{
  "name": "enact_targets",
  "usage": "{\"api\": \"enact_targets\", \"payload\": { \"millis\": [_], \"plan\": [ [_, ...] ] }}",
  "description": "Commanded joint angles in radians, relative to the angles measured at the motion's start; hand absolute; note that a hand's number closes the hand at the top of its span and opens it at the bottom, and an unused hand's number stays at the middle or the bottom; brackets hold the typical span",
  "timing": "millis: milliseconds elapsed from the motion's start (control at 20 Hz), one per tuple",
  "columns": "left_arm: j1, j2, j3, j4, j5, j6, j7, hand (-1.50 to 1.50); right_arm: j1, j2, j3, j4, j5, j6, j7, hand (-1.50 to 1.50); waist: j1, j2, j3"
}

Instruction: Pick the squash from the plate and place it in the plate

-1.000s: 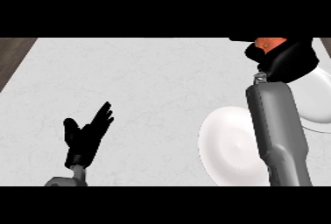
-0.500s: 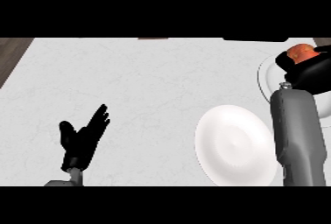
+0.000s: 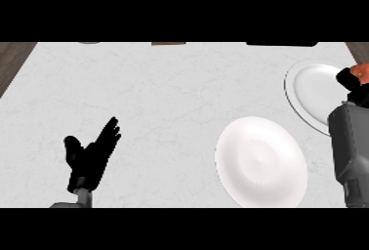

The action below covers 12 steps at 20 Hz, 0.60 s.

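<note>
Squash (image 3: 361, 73) within right hand's (image 3: 349, 84) curled fingers (mostly hidden).

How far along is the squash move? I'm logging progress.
Pickup looks done: the right hand is curled round the orange squash beside the far plate, which shows bare. Still left: setting it on the near plate. The left hand rests open at lower left.

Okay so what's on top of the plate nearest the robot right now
Nothing shows on the near plate; its white face is bare. The right forearm is clear of its right rim, so that part can be checked. The orange squash is in the right robot hand, by the far plate.
</note>
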<state>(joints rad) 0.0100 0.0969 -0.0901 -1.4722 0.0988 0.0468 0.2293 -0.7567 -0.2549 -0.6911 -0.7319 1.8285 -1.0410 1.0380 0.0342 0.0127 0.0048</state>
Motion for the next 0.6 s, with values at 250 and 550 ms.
{"api": "enact_targets", "payload": {
  "millis": [250, 550],
  "plan": [
    [-0.043, -0.01, 0.008, 0.04, -0.001, 0.009, 0.035, 0.0, -0.074, -0.127, -0.112, 0.303, -0.325, 0.098, -0.096, -1.5, -0.01, 0.001, 0.0],
    [0.014, 0.001, 0.01, 0.041, -0.009, -0.011, -0.046, 0.0, -0.026, -0.125, -0.143, 0.337, -0.616, -0.02, -0.459, -1.5, -0.006, 0.001, 0.003]
  ]
}}
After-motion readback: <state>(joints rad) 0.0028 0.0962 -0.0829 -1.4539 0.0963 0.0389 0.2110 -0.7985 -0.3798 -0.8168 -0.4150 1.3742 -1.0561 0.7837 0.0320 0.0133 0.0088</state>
